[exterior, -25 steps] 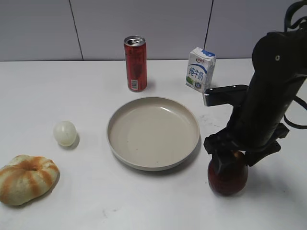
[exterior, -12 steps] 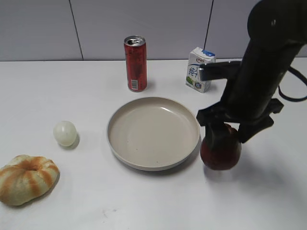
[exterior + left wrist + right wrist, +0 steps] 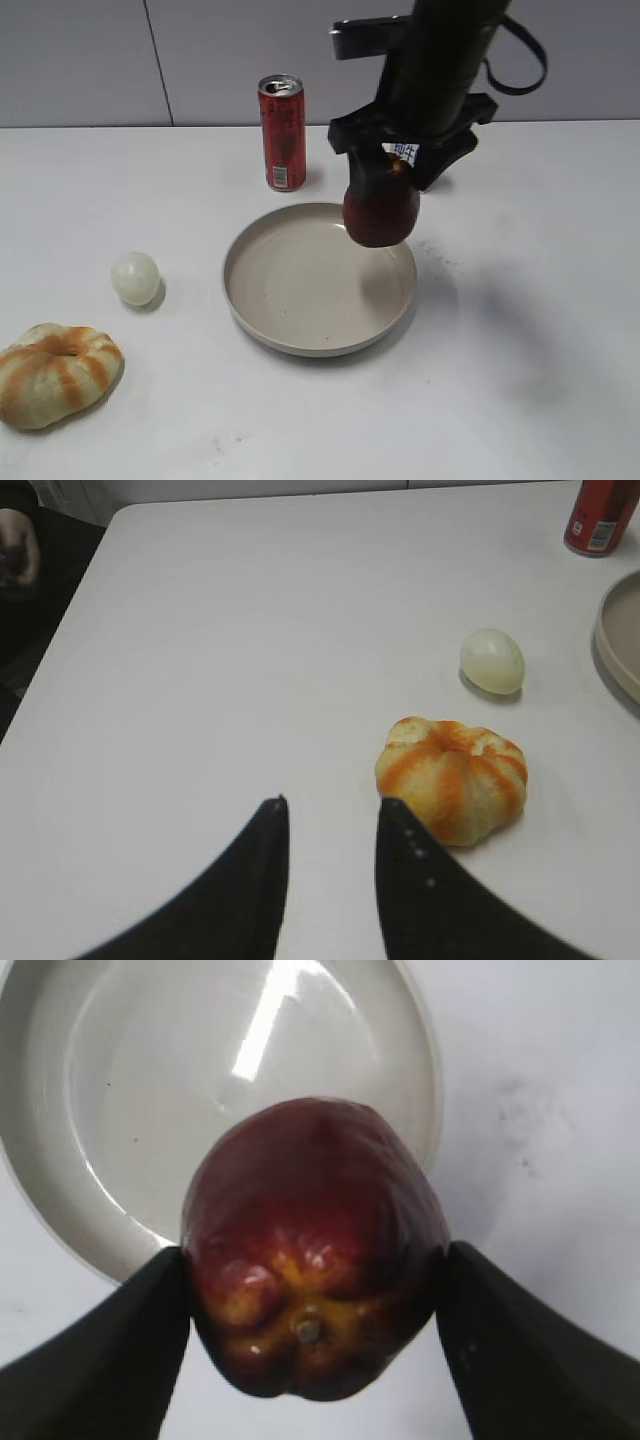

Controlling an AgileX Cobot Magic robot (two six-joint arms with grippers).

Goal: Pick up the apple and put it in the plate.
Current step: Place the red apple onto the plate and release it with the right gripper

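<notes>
Seen from outside, the right gripper [image 3: 385,175] holds the apple [image 3: 381,206] in the air over the far right rim of the plate [image 3: 300,340], on a white surface [image 3: 540,330] shared with a can [image 3: 282,133], a pale ball [image 3: 135,277] and a striped bun [image 3: 55,372]. The left wrist camera shows the left gripper [image 3: 330,825], fingers parted and empty, above the surface near the bun [image 3: 452,778] and ball [image 3: 492,660]. The right wrist camera shows dark fingers [image 3: 500,1330] clamped on either side of the apple [image 3: 315,1245], with the plate [image 3: 60,1210] below.
</notes>
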